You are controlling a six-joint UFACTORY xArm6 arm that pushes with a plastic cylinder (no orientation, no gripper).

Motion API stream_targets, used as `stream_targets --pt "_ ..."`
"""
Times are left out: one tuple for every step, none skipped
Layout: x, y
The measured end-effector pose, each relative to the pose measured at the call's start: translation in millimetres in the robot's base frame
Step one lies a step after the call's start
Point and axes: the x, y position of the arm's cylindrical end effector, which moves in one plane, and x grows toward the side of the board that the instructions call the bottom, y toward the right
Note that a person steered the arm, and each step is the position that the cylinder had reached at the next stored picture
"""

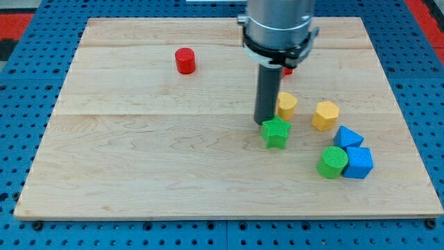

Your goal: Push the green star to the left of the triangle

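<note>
The green star (276,132) lies right of the board's middle. The blue triangle (347,136) lies to its right, touching the blue cube (359,162) below it. My tip (263,123) stands at the star's upper left edge, touching it or nearly so. The rod rises from there to the arm's grey body at the view's top.
A yellow block (286,105) sits just above the star, partly behind the rod. A yellow hexagon (325,115) lies to its right. A green cylinder (332,162) touches the blue cube. A red cylinder (185,61) stands at upper left. A red block (286,69) peeks from behind the arm.
</note>
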Motion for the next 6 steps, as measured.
stream_targets --pt "8 24" --pt "9 25" --pt "2 -7" --pt "1 -51" --pt "15 -67" --pt "20 -64"
